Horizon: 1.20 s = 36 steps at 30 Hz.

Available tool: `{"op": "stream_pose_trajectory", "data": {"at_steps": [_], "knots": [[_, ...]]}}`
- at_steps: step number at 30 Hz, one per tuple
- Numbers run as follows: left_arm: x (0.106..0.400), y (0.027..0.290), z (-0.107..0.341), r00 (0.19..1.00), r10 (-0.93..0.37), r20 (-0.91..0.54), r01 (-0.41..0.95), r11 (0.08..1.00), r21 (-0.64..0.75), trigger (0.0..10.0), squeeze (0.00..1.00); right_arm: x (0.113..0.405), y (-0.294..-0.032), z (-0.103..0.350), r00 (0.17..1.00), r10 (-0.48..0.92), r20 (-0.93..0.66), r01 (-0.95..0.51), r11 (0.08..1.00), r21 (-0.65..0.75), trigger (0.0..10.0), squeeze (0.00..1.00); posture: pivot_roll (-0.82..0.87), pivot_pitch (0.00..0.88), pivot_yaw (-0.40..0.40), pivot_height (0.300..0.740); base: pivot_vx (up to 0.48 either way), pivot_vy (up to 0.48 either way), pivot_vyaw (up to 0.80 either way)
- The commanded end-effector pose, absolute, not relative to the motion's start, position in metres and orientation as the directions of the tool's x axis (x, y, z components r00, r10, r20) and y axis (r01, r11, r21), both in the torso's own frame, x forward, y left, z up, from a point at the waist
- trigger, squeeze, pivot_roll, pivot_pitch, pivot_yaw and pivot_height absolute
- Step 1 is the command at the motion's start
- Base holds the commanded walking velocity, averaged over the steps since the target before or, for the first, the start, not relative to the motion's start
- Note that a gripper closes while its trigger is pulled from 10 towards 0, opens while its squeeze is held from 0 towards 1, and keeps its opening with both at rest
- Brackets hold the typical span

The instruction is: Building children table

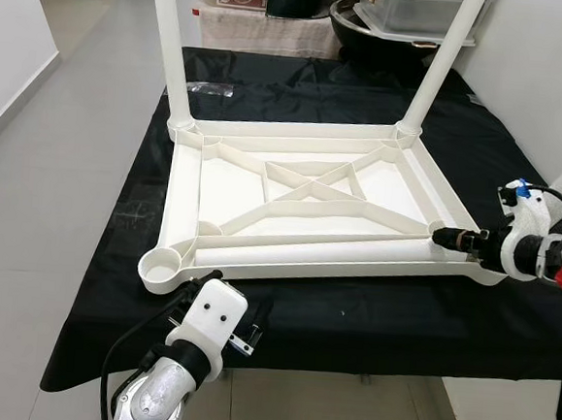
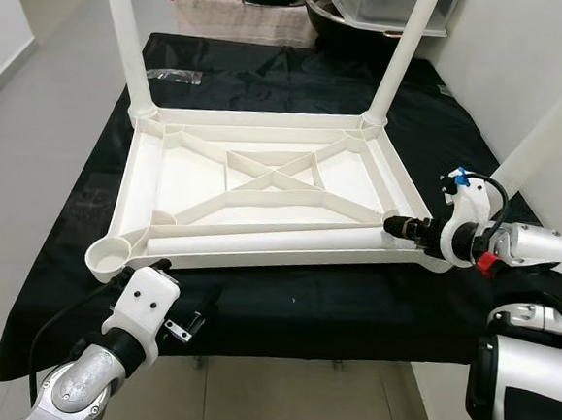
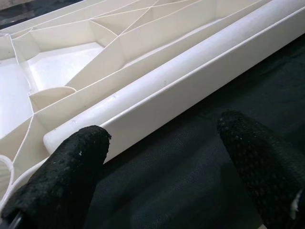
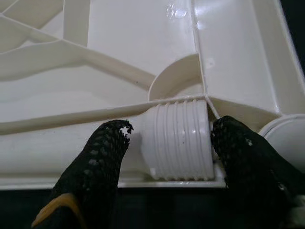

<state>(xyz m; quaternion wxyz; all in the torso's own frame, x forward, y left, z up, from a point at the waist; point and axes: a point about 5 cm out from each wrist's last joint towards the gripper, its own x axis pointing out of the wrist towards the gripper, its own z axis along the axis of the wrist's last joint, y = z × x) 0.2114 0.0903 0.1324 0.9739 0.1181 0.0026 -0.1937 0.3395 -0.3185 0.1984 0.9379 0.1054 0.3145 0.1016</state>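
So the white tabletop point(image 1: 301, 197) is lying upside down in the middle of the frame on a black cloth point(image 1: 351, 308), with two legs point(image 1: 172, 46) already screwed into the far corners and sticking up out of the top of the frame. A third leg point(image 1: 317, 249) is lying loose inside the tabletop along its near edge.

The right gripper point(image 4: 169, 143) is at the right end of that leg, fingers spread either side of its ribbed threaded end, close to it but I can't say they're actually squeezing yet. The left gripper point(image 3: 162, 138) hovers at lower left over the cloth just short of the near rim, wide open and holding nothing.

My read: it's on the pick-up-leg-three step. Next it needs to clamp the leg, lift it out, stand it up and twist it into an empty socket point(image 1: 159, 269), like the one at the near-left corner.

Top of frame there's a clear plastic bin point(image 1: 413, 11); contents too unclear to call.
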Motion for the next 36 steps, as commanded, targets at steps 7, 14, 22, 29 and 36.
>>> {"op": "stream_pose_trajectory", "data": {"at_steps": [7,14,22,29,36], "knots": [[0.211,0.091,0.132,0.927,-0.371,-0.055,0.373,0.897,0.236,10.0,0.0,0.336,-0.313,0.192,0.768,0.345,-0.54,-0.166,0.921,0.353,10.0,0.0,0.02,0.138,-0.06,0.74,0.0,0.0,0.0],[0.212,0.092,0.133,0.928,-0.37,-0.053,0.371,0.897,0.239,10.0,0.0,0.346,-0.302,0.183,0.788,0.378,-0.486,-0.209,0.907,0.366,10.0,0.0,0.03,0.137,-0.062,0.74,0.0,0.0,0.0],[0.211,0.092,0.133,0.93,-0.364,-0.052,0.365,0.899,0.241,10.0,0.0,0.352,-0.301,0.181,0.81,0.339,-0.479,-0.221,0.932,0.287,10.0,0.0,0.03,0.137,-0.064,0.74,0.0,0.0,0.0],[0.211,0.092,0.132,0.93,-0.362,-0.054,0.364,0.9,0.241,10.0,0.0,0.352,-0.299,0.19,0.791,0.441,-0.424,-0.326,0.89,0.318,10.0,0.0,0.03,0.134,-0.07,0.74,0.0,0.0,0.0],[0.211,0.092,0.132,0.931,-0.361,-0.055,0.363,0.9,0.24,10.0,0.0,0.346,-0.295,0.212,0.685,0.672,-0.283,-0.556,0.732,0.393,10.0,0.0,0.03,0.129,-0.068,0.74,0.0,0.0,0.0]]}}
